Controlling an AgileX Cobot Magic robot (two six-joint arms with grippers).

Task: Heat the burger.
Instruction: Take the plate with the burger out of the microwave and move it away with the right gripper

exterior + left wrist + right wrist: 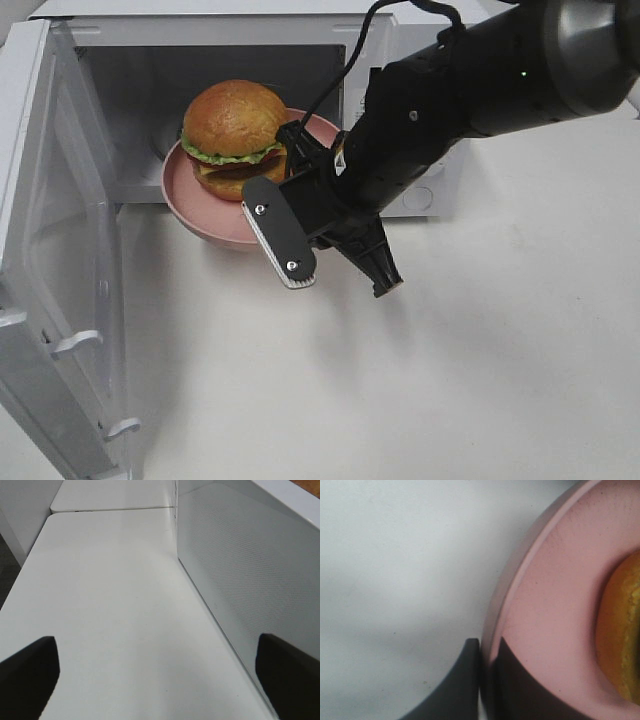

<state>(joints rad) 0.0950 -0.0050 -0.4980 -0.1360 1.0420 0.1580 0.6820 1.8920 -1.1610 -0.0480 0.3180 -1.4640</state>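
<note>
Bright, even light falls from above; the white table [480, 380] is nearly washed out, with only a faint soft shadow beneath the right arm [470, 90]. The microwave [130, 110] cavity is dimmer than the table. In the right wrist view the plate [555, 605] rim and fingers [455, 690] are blurred, too close for focus.

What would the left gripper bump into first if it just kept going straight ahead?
Probably nothing soon. The open left gripper points along the bare white table, running beside the microwave's side wall. Its finger nearest that wall might scrape it; depth is hard to judge.
</note>
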